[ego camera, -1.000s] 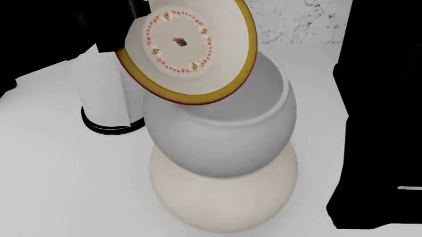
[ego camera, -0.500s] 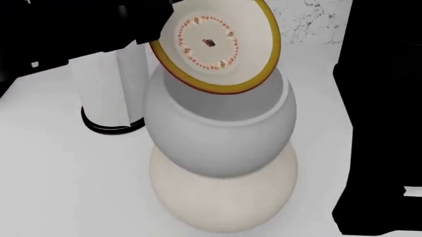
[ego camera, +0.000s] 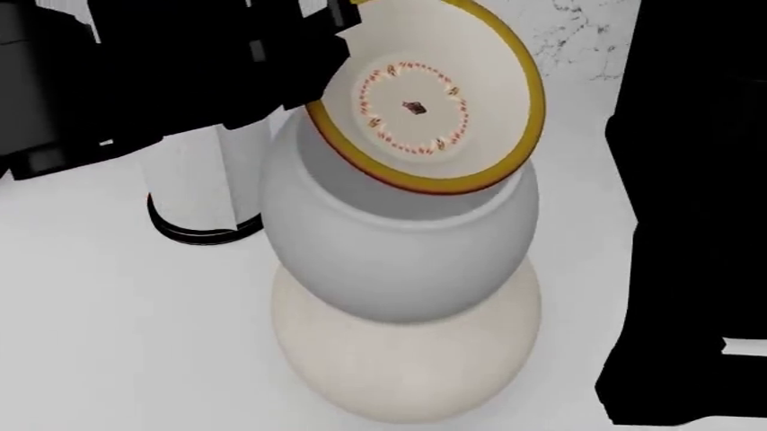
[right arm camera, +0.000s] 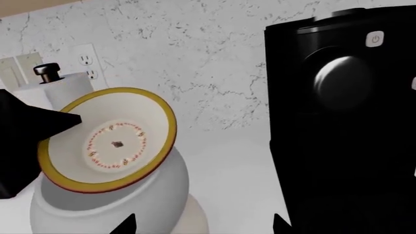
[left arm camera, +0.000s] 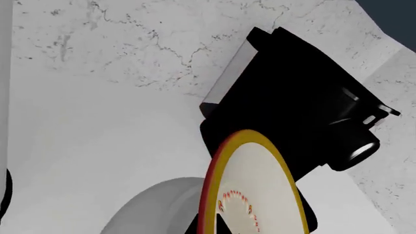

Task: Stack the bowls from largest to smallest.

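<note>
Yellow-rimmed, the small shallow white bowl (ego camera: 419, 99) hangs steeply tilted in the clenched left gripper (ego camera: 314, 49), directly above the pale grey round-bellied bowl's (ego camera: 401, 242) mouth, itself nested in the cream round-bellied bowl (ego camera: 408, 359).

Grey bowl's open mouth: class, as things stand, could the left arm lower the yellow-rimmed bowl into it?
Probably yes. The yellow-rimmed bowl hangs tilted just over the grey bowl, nothing between them; the paper-towel roll stands clear to the side.

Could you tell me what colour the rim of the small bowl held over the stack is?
The small bowl has a yellow rim, red-edged underneath; clearest in the head view.
</note>
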Tool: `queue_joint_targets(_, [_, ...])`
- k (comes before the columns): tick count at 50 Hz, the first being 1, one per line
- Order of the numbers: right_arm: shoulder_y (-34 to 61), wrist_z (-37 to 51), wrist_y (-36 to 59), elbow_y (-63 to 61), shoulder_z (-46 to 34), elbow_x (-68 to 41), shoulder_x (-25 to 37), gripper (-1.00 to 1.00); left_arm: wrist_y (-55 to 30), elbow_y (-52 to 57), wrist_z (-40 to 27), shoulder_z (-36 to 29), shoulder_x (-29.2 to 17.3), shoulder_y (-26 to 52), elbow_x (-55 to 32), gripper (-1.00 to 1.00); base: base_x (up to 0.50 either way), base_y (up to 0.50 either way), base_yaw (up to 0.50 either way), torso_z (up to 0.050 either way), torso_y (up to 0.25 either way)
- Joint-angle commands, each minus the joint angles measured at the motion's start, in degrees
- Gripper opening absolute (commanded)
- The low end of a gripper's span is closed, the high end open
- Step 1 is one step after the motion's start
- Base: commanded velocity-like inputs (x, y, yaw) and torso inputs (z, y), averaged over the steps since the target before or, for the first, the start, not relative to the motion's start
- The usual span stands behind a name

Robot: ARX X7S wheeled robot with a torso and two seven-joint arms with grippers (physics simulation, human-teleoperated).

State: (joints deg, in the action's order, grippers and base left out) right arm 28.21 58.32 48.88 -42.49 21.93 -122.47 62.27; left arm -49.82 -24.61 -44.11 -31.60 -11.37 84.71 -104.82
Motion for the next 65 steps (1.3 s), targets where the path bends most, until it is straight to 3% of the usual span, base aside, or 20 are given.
queue_joint_targets(1, [0.88, -0.05, -0.30, 0.18, -1.32, 0.28, 0.15, 1.00, 1.13, -0.10, 0.54, 0.21, 0.31, -1.09, -0.07, -1.00, 0.00, 0.00, 0.00, 0.000, 0.000])
queue_joint_targets(33, [3.64, -0.51, -0.94, 0.92, -4.72, 0.83, 0.54, 1.00, 2.40, 1.12, -0.19, 0.82, -0.47, -3.03, -2.18, -1.00, 0.00, 0.00, 0.00, 0.000, 0.000])
queue_joint_targets(34, [3.56, -0.56, -0.93, 0.91, -4.64, 0.84, 0.50, 1.00, 2.31, 1.04, 0.08, 0.74, -0.52, -2.88, -2.09, 1.00, 0.00, 0.00, 0.00, 0.000, 0.000])
queue_joint_targets(65, [2.80, -0.86, -1.06, 0.60, -4.01, 0.75, 0.36, 1.00, 1.84, 1.15, -0.43, 1.17, -1.43, 2.07, -3.46, 1.00, 0.00, 0.00, 0.00, 0.000, 0.000])
